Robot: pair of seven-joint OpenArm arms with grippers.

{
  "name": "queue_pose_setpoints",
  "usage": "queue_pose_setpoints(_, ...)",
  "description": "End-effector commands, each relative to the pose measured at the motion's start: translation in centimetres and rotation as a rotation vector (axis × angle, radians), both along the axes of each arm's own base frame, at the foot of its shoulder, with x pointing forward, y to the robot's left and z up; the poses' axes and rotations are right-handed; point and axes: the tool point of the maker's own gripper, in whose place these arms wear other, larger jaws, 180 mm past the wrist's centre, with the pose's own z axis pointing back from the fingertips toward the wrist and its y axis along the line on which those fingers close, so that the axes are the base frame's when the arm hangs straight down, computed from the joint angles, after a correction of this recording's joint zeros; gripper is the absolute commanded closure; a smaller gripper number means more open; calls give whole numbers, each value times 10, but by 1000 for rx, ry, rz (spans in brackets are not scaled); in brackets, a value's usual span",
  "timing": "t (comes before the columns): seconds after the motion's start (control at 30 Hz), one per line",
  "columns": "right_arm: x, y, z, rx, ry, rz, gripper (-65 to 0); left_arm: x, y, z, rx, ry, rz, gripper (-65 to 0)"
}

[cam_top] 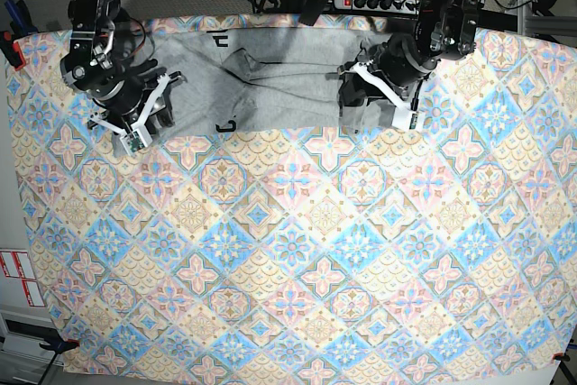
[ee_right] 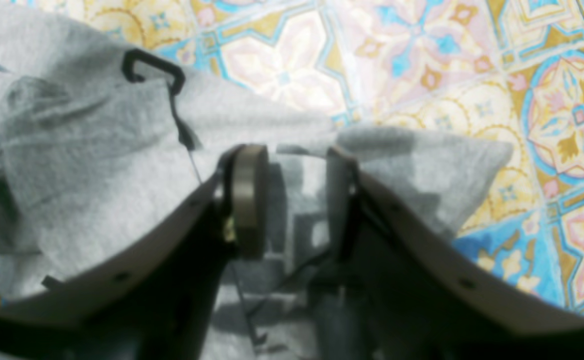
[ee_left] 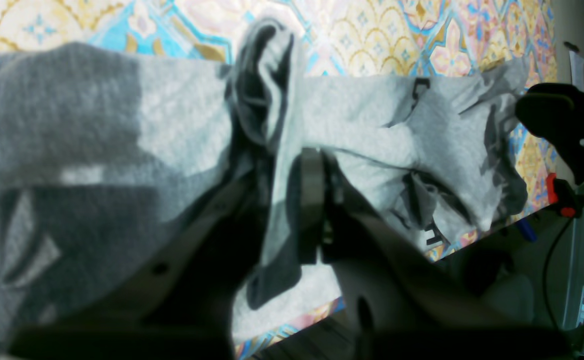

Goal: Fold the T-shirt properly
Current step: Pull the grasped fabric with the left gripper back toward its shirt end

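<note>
A: Cloth (cam_top: 297,268) fills the near part of the table, bare of any garment. Where is the shirt?

B: Shirt (cam_top: 257,78) lies along the far edge, spread sideways, partly doubled over with black lettering peeking at its folds.

A: And the 2 grippers?

B: Left gripper (ee_left: 292,210) is pinched on a bunched ridge of grey fabric; the wrist view shows a fold rising between its jaws. On the overhead view it sits at the shirt's right end (cam_top: 374,96).

A: Right gripper?

B: Right gripper (ee_right: 292,200) stands partly open over the other end, jaws straddling fabric with a clear gap between the pads. I see it resting on or just above the shirt, not clamped. Overhead it is at the left end (cam_top: 135,119).

A: So which step is this?

B: My judgement: an early fold, with 1 end gripped and the other not yet secured.

A: Next move?

B: Probably the left jaws must let go of their fold, then move clear so the fabric does not bunch further.
</note>
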Motion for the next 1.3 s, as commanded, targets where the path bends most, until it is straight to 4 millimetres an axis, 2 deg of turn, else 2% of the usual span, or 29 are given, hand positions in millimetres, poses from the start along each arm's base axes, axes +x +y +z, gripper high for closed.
queue_pose_setpoints(0.0, 9, -1, 13, 6, -50, 5, -188, 6, -3, 10, -23, -37, 1, -100)
queue_pose_setpoints(0.07, 9, -1, 13, 7, -51, 5, -188, 3, -13, 11, -34, -38, -25, -145)
queue_pose_setpoints(0.17, 9, -1, 13, 7, -51, 5, -188, 6, -24, 24, -47, -75, -61, -184)
queue_pose_setpoints(0.3, 9, -1, 13, 7, -51, 5, -188, 8, -34, 46, -56, -141, -109, -191)
queue_pose_setpoints(0.47, 9, -1, 13, 7, -51, 5, -188, 13, -33, 65, -48, -195, -124, -191)
queue_pose_setpoints(0.57, 8, -1, 13, 7, -50, 5, -188, 11, -20, 63, -24, -188, -115, -191)
queue_pose_setpoints(0.67, 8, -3, 12, 6, -47, -2, -188, 13, 10, 59, 29, -179, -60, -191)
queue_pose_setpoints(0.83, 7, -40, 12, -21, -45, -104, -190, 13, 56, 56, 118, -170, 12, -191)
queue_pose_setpoints(0.93, -3, -63, 1, -41, 12, -170, -191, 11, 77, 56, 156, -164, 48, -192)
queue_pose_setpoints(1.0, -12, -80, -7, -56, 57, -215, -191, 10, 83, 55, 168, -161, 54, -192)
queue_pose_setpoints(1.07, -10, -90, -7, -61, 67, -245, -192, 8, 85, 50, 169, -143, 60, -192)
queue_pose_setpoints(1.17, -14, -98, -11, -74, 98, -261, -197, 6, 88, 41, 171, -119, 67, -191)
queue_pose_setpoints(1.27, -15, -98, -10, -86, 109, -249, -242, 6, 89, 38, 169, -110, 70, -191)
